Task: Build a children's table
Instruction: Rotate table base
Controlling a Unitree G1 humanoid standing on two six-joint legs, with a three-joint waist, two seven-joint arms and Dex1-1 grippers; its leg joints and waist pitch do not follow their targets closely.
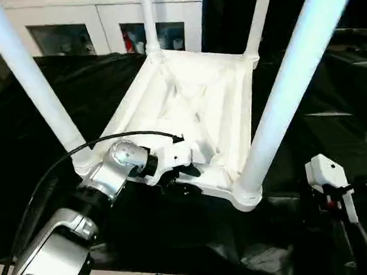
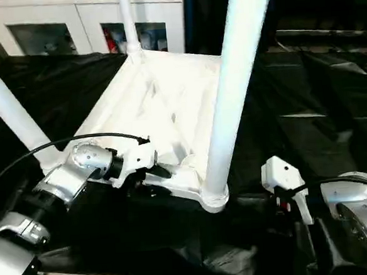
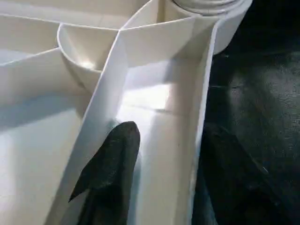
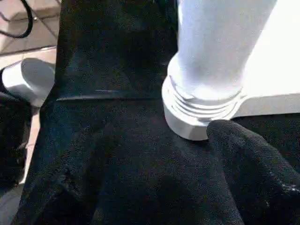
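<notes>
The children's table lies upside down on the black-draped surface, its ribbed white top facing up. Its white legs stand in the corner sockets: near left, near right, and two at the far corners. My left gripper is at the top's near rim, open. One black finger sits inside the rim compartment and the other is outside the rim wall, with a gap to the wall. My right gripper hovers low beside the near right socket, open and holding nothing; one fingertip is close to the socket.
Black cloth covers the work surface all round the table and hangs over the near edge. White cabinets stand behind. A cable loops over my left forearm.
</notes>
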